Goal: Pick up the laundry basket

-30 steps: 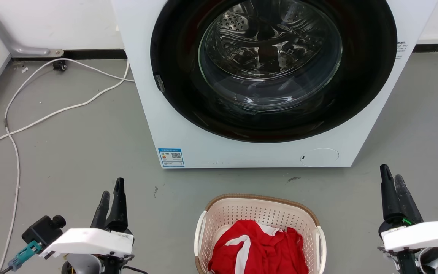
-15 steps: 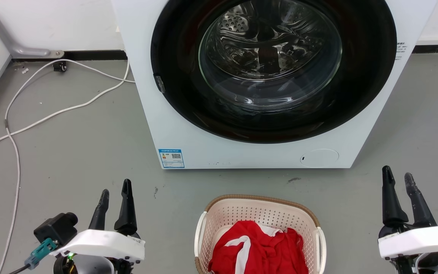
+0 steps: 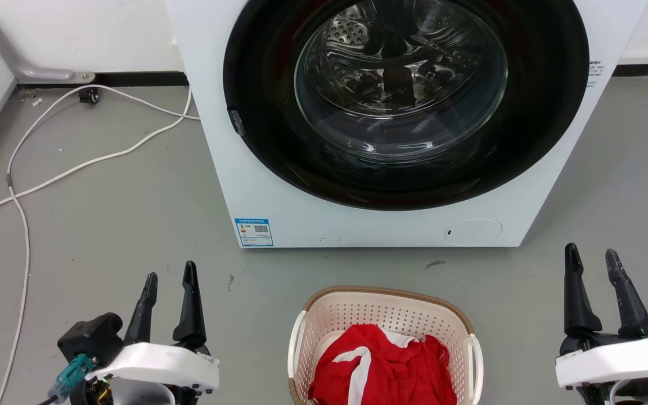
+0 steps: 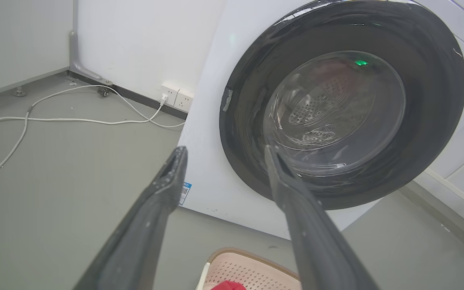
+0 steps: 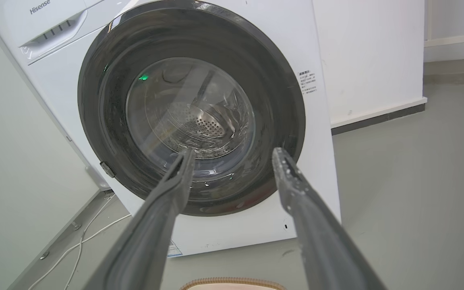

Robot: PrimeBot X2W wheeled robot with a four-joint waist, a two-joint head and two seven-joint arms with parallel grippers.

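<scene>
1. Grey floor runs under everything, scuffed in places, and meets a white wall at a dark skirting strip.
2. White washing machine stands at the far side of the floor. Its round, dark-ringed door is closed, and the perforated metal drum shows through the glass.
3. Cream laundry basket sits on the floor just in front of the machine, centred between the two arms and apart from both. Its brown woven-look rim curves along the far edge, with a white handle on each side.
4. Red garment with a white band lies heaped inside the basket.
5. Left gripper hovers over the floor to the basket's left, its two dark fingers parted with a clear gap and nothing between them.
6. Right gripper hovers well to the basket's right, fingers likewise spread and holding nothing.
7. White cable trails in loops across the floor to the left of the machine.
8. Blue-edged label is stuck on the machine's lower left front corner.
</scene>
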